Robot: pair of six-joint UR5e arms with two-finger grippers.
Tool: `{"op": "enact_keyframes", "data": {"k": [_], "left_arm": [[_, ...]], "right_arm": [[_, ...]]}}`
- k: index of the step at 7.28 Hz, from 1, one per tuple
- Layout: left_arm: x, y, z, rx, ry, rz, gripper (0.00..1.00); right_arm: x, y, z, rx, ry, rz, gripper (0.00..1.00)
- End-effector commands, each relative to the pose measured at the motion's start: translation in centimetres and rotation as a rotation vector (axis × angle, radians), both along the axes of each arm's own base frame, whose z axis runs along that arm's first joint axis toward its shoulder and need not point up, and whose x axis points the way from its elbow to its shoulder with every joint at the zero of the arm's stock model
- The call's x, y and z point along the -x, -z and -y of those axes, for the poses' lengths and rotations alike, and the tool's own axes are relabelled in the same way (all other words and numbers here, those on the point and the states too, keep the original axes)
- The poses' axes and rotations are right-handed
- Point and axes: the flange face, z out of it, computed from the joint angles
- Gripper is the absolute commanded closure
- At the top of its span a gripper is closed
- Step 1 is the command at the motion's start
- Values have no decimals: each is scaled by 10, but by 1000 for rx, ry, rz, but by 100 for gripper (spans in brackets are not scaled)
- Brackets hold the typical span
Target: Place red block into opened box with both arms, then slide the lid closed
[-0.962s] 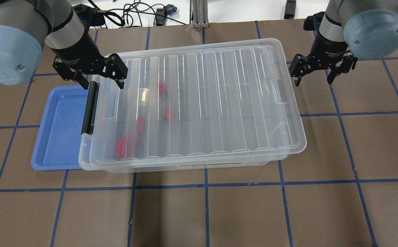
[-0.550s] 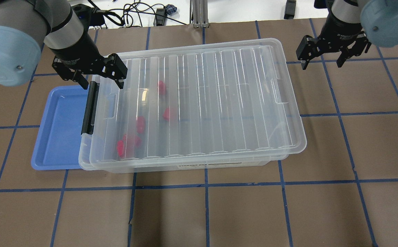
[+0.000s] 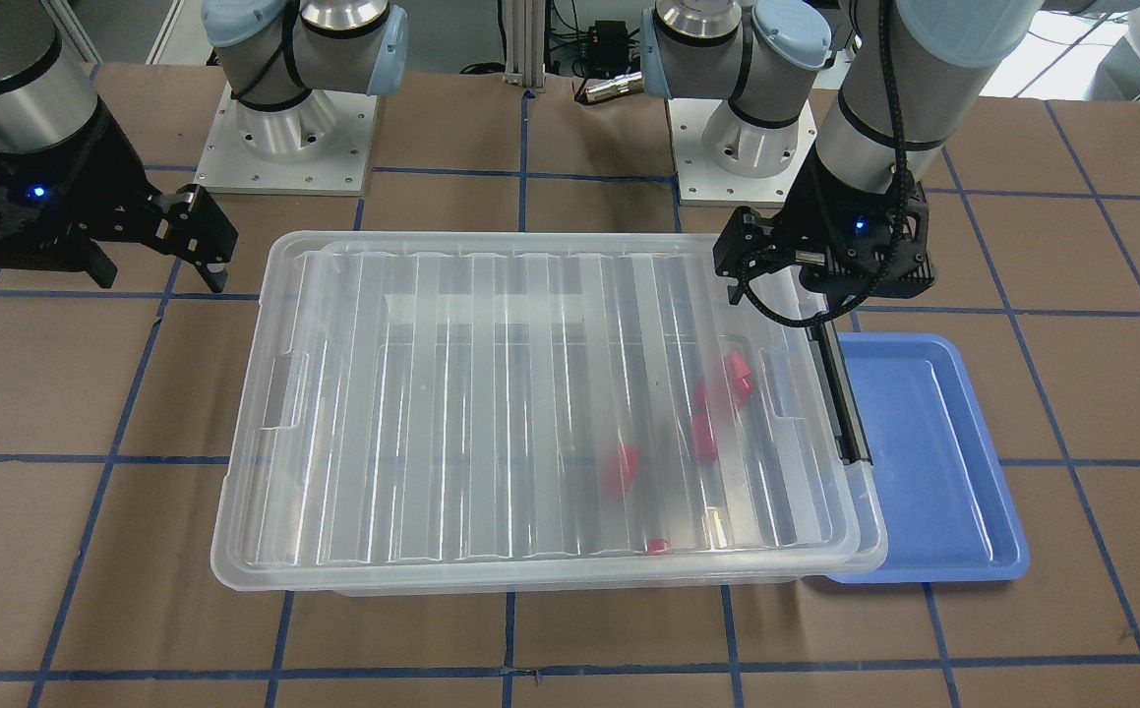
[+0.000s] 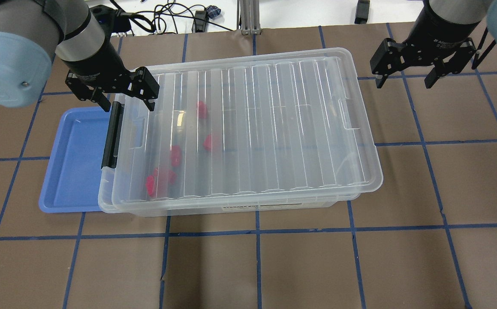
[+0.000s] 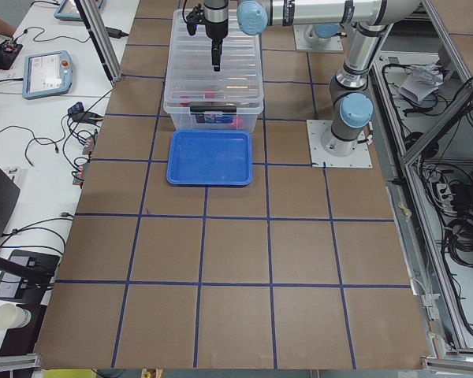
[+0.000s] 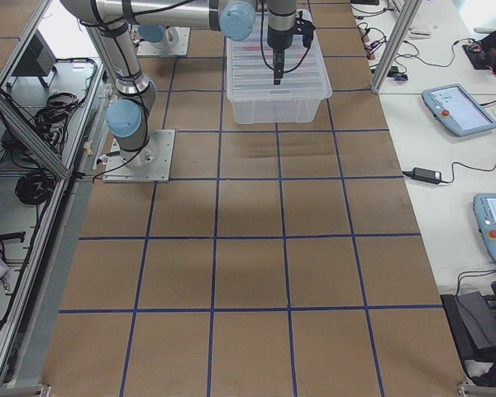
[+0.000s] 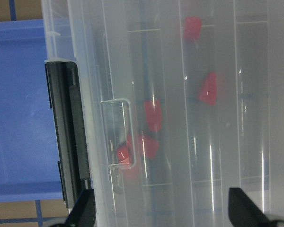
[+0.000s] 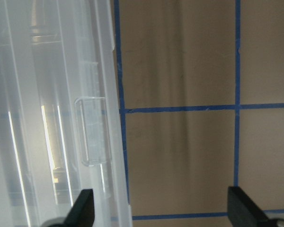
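Several red blocks (image 4: 209,142) lie in the left half of the clear box (image 4: 239,209), seen through the ribbed lid (image 4: 274,120). The lid rests on the box and covers nearly all of it, overhanging slightly at the right end. My left gripper (image 4: 127,104) hangs open over the box's left end, straddling the rim beside the black bar (image 4: 112,135). In the left wrist view the red blocks (image 7: 208,90) show below the lid with nothing between the fingers. My right gripper (image 4: 405,81) is open over bare table, beyond the box's far right corner, holding nothing.
A shallow blue tray (image 4: 72,163) with nothing in it lies against the box's left end, under the black bar. Brown table (image 4: 402,257) with blue tape lines spreads around. Cables and a metal post (image 4: 248,17) sit past the far edge.
My right gripper has moved away from the lid's right end, toward the table's far side and slightly right. The left gripper, lid and blocks have not moved.
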Motion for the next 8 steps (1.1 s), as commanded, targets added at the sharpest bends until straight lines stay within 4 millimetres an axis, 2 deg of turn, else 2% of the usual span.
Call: {"op": "enact_keyframes", "data": {"k": [1, 2, 3, 6, 8], "left_arm": [[0, 0, 0, 0, 0, 0, 0], [0, 1, 1, -2, 0, 0, 0], [0, 1, 1, -2, 0, 0, 0], [0, 0, 0, 0, 0, 0, 0], [0, 0, 0, 0, 0, 0, 0]], "right_arm": [[-22, -9, -15, -9, 23, 38, 0], [-41, -11, -21, -6, -15, 35, 0], [-44, -11, -24, -7, -23, 19, 0], [-38, -1, -28, -58, -12, -36, 0], [-36, -6, -29, -47, 42, -49, 0]]}}
